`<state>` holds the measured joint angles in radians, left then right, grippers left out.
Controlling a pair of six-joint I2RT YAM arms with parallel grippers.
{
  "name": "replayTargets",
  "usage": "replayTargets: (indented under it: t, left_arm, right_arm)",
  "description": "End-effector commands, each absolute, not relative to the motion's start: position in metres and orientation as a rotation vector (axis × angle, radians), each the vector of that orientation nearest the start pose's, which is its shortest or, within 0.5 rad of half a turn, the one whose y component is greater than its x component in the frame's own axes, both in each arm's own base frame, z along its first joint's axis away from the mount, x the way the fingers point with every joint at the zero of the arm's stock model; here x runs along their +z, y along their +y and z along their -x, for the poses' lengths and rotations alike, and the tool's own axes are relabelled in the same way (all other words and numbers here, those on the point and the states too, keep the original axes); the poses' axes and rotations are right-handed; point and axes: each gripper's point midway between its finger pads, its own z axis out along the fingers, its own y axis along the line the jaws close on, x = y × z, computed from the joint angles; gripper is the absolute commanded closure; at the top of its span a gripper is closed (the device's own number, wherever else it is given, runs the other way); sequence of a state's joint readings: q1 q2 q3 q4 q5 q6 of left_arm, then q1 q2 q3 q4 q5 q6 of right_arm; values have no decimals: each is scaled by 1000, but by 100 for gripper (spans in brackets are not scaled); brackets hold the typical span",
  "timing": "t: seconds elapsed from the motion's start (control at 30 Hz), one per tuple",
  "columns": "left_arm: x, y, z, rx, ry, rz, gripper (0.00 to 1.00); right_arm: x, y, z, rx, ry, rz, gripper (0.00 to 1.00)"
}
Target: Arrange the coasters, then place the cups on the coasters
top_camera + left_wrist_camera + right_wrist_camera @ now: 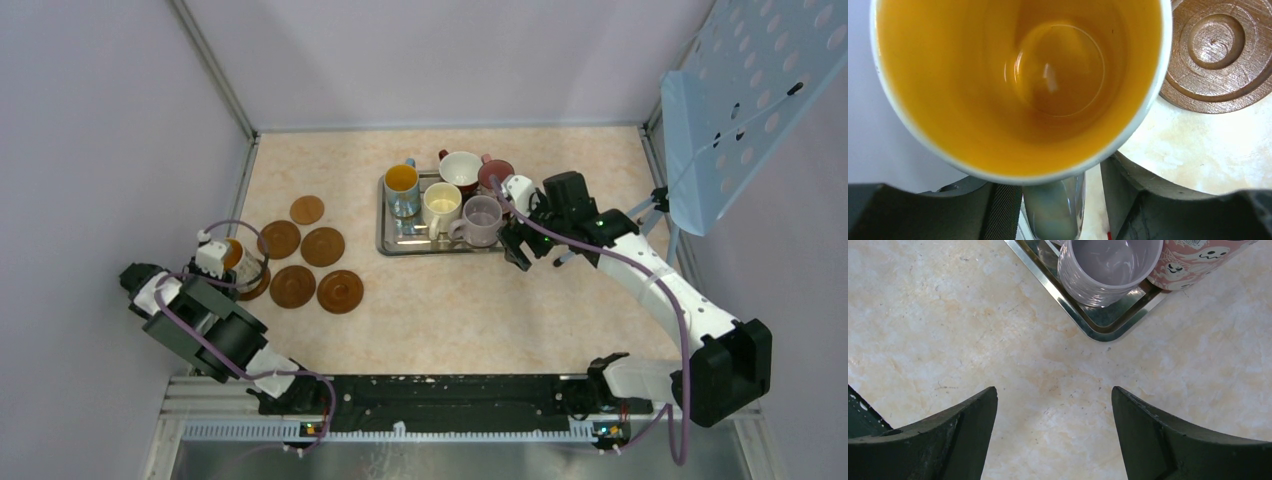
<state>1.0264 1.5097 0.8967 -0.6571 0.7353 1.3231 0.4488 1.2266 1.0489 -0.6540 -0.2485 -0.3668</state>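
A white patterned cup with an orange inside [243, 262] [1018, 85] stands on the leftmost coaster [260, 288]. My left gripper [226, 264] [1058, 200] straddles its handle [1054, 212] with the jaws apart. There is a gap between the handle and the right finger [1128, 200]. Several more brown coasters lie beside it, such as one [292, 286] [1215, 50] and another [340, 291]. The other cups stand in the steel tray [384, 235]: blue [402, 187], red [460, 170], maroon-pink [495, 175] [1198, 265], cream [441, 205] and lilac [480, 220] [1108, 267]. My right gripper [520, 246] [1054, 405] hangs open over bare table just off the tray's corner [1100, 332].
Grey walls close in the table on the left, back and right. A perforated blue panel [750, 90] hangs over the back right corner. The left wall stands close beside the orange-lined cup [868, 125].
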Motion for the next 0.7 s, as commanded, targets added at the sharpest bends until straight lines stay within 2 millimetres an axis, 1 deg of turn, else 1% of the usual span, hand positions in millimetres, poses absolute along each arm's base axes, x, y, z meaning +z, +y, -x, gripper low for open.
replayTargets:
  t: [0.0,0.13,0.3,0.37,0.47,0.57,0.63,0.67]
  left_arm:
    - [78,207,-227,20,2293,-528,37]
    - [100,212,-230,63,2278,-521,31]
    - [130,213,-233,78,2271,-491,30]
    - [140,210,-234,87,2265,-493,29]
    - [161,208,-242,107,2249,-462,25]
    - [183,193,-257,49,2245,-442,25]
    - [204,182,-274,38,2222,-455,24]
    - [211,172,-283,29,2213,-475,24]
  right_arm:
    - [187,170,-282,340,2071,1050,17]
    - [186,170,-279,343,2067,1049,17]
    - [186,170,-276,354,2062,1041,17]
    - [187,171,-275,360,2060,1038,17]
    - [189,172,-276,364,2056,1034,17]
    - [193,175,-278,369,2049,1036,17]
    - [196,176,-280,371,2045,1025,17]
    - [198,177,-281,374,2042,1020,17]
